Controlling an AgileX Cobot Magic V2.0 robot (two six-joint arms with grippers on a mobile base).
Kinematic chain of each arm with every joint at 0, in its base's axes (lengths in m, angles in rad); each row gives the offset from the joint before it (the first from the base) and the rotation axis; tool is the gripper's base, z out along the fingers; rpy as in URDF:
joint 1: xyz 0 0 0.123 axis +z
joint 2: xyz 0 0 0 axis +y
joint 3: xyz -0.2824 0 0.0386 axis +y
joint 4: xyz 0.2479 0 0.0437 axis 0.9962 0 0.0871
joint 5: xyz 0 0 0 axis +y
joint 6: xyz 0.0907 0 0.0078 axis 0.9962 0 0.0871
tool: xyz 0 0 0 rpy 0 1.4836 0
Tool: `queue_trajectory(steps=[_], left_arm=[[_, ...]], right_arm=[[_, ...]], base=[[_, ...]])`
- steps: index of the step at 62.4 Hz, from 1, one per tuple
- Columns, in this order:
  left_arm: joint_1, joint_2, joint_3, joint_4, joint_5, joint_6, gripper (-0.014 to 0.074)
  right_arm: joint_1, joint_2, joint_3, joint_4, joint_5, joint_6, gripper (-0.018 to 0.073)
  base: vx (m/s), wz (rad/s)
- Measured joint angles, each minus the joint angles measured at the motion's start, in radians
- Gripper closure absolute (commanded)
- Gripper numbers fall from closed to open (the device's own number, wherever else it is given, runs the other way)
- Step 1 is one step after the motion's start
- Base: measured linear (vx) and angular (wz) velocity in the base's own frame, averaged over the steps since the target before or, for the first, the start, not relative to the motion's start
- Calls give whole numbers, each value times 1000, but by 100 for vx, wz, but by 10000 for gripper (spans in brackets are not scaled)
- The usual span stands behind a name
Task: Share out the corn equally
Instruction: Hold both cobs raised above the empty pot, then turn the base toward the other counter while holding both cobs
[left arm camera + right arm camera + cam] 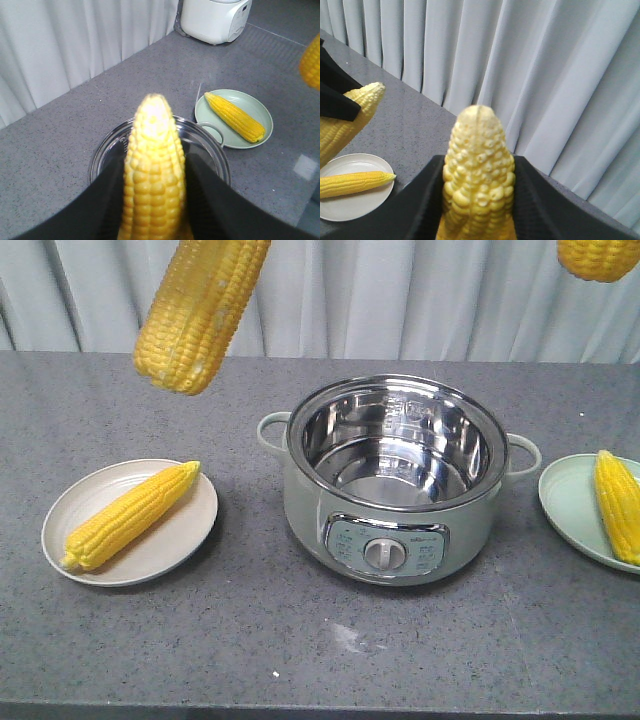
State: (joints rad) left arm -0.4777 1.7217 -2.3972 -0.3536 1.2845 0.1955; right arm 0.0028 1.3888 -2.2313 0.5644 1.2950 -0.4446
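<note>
Two corn cobs hang in the air and two lie on plates. My left gripper (155,172) is shut on one cob (154,165), tip pointing out, above the pot; the front view shows this cob (200,305) high at the upper left. My right gripper (479,165) is shut on another cob (479,175), and only its end (598,258) shows at the front view's top right. A third cob (130,515) lies on the beige plate (180,540) at the left. A fourth cob (618,502) lies on the green plate (565,495) at the right.
A steel electric pot (300,500) with nothing in it stands at the table's middle, between the plates, its dial facing the front. A white rice cooker (215,17) stands far off on the table. Grey curtains hang behind the table's back edge.
</note>
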Motion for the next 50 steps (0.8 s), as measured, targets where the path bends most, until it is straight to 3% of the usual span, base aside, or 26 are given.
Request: queue_trajectory(steps=[50], left_arm=[[0, 0, 0, 3, 0, 0, 604]], right_arm=[[0, 0, 0, 0, 0, 0, 564]], base=[[-1, -10]])
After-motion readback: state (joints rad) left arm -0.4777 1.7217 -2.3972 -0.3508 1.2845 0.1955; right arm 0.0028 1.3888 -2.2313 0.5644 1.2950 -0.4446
